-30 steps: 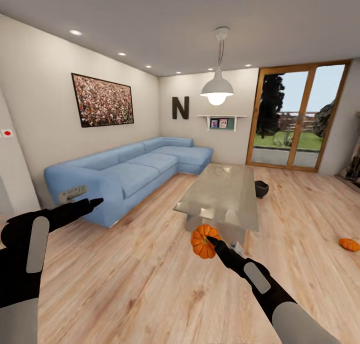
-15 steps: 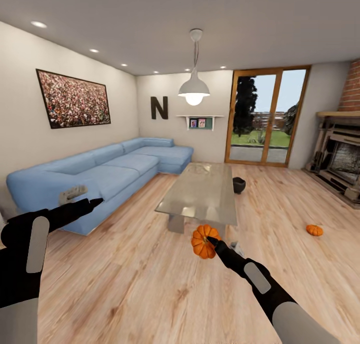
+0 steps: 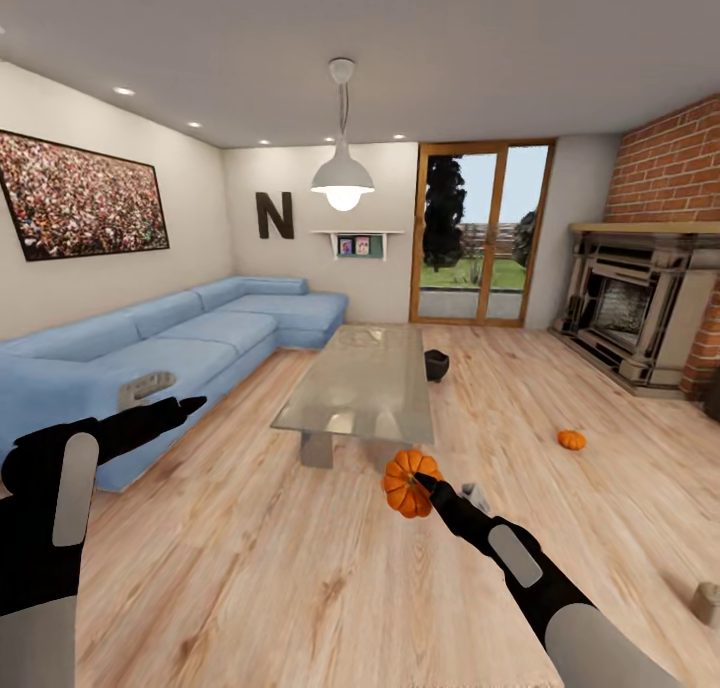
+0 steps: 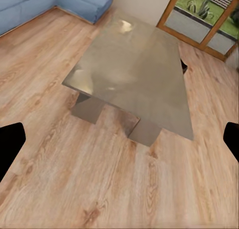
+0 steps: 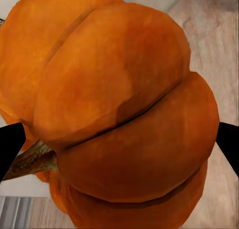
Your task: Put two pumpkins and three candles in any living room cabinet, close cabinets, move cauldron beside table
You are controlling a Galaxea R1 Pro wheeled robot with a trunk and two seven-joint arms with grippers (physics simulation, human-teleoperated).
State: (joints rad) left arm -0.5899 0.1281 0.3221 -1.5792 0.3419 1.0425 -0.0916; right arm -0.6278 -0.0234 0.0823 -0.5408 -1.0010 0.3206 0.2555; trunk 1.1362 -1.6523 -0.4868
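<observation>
My right gripper [image 3: 414,481] is shut on an orange pumpkin [image 3: 403,483], held in the air in front of the glass table [image 3: 355,383]. In the right wrist view that pumpkin [image 5: 119,109] sits between the two black fingertips [image 5: 10,146]. A second pumpkin [image 3: 571,439] lies on the floor to the right. A pale candle [image 3: 706,602] stands on the floor at the far right, low in the view. The black cauldron [image 3: 436,364] sits on the floor by the table's far right corner. My left gripper [image 3: 168,393] hangs open and empty at the left. The cabinet is out of view.
A blue corner sofa [image 3: 160,338] runs along the left wall. A fireplace [image 3: 630,308] with a red-brick column [image 3: 675,163] stands at the right, and a glass door [image 3: 480,233] at the back. In the left wrist view, the table [image 4: 134,69] lies below.
The whole view has swung to the right, so the camera turned. The fireplace and the candle have come into sight. Both arms hold the same pose, the pumpkin still gripped.
</observation>
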